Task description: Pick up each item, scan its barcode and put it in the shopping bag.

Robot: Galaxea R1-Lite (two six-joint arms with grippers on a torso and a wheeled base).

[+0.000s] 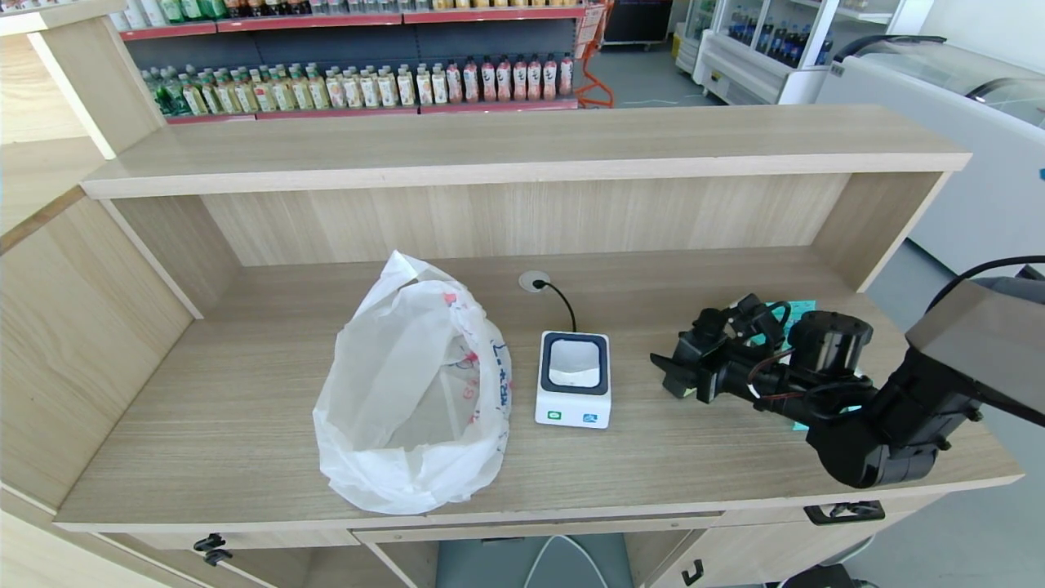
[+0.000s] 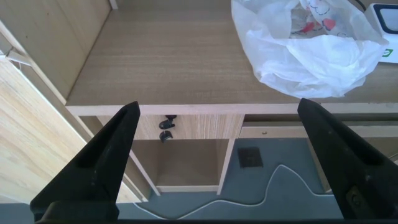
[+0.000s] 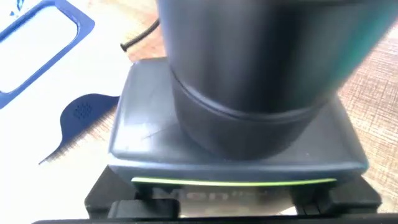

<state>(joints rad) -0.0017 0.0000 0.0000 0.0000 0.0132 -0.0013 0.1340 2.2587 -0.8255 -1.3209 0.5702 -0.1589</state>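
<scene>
left claw (image 2: pixel 219 107) gapes open below the counter (image 1: pixel 245 457) by the bag (image 1: pixel 416 392); right claw (image 1: pixel 673 374) beside the scanner (image 1: pixel 574 378), grip unclear.

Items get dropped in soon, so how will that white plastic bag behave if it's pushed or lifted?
The shopping bag looks thin and crumpled, so it is probably floppy and light, likely sliding on the smooth counter. Its unsupported open mouth may collapse.

Shop: bottle shelves (image 1: pixel 490 105), checkout counter (image 1: pixel 245 408).
</scene>
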